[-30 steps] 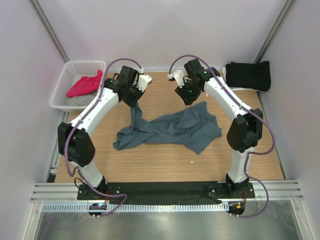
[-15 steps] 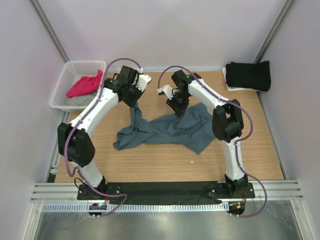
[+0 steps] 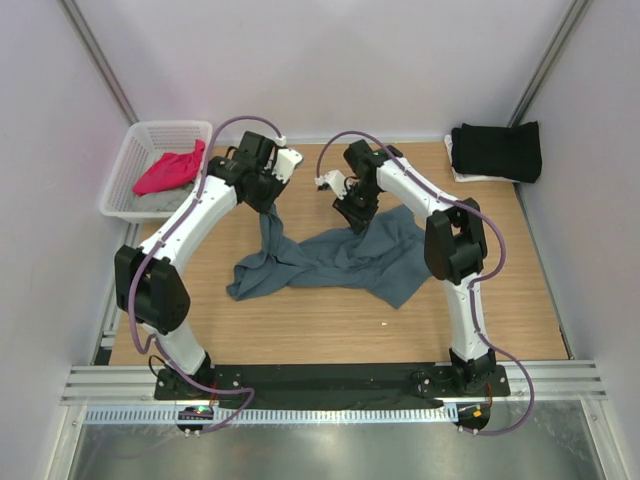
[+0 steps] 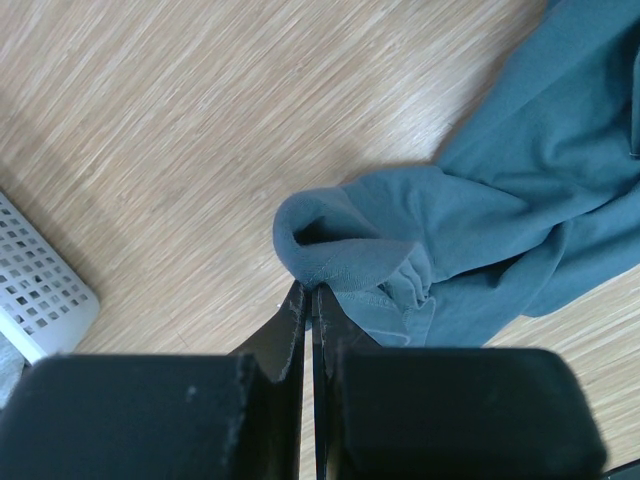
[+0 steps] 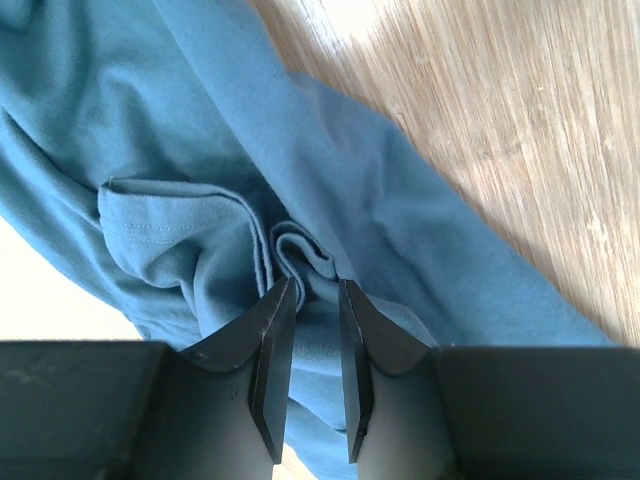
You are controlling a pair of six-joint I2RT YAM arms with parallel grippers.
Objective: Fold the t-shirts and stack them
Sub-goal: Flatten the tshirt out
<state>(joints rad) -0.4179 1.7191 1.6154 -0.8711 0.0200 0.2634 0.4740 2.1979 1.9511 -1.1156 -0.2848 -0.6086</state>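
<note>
The slate blue-grey t-shirt (image 3: 370, 255) lies crumpled across the middle of the wooden table. My left gripper (image 3: 265, 200) is shut on a rolled hem of it (image 4: 340, 255) and holds that end lifted off the wood; in the left wrist view the left gripper (image 4: 309, 290) has its jaws pressed together. My right gripper (image 3: 355, 215) is down on the shirt's far edge. There the right gripper (image 5: 315, 288) has its jaws narrowed around a raised fold of the blue cloth (image 5: 300, 250). A black t-shirt (image 3: 497, 151) sits folded at the back right.
A white mesh basket (image 3: 135, 150) stands at the back left, its corner (image 4: 35, 295) showing in the left wrist view. In it a magenta-pink t-shirt (image 3: 168, 170) lies on a light grey one (image 3: 160, 200). Bare wood (image 3: 330, 320) runs along the near side.
The right arm swung left and down from above the shirt's right part onto its far edge, and its jaws narrowed around a fold. The left arm and its held hem stayed put.
</note>
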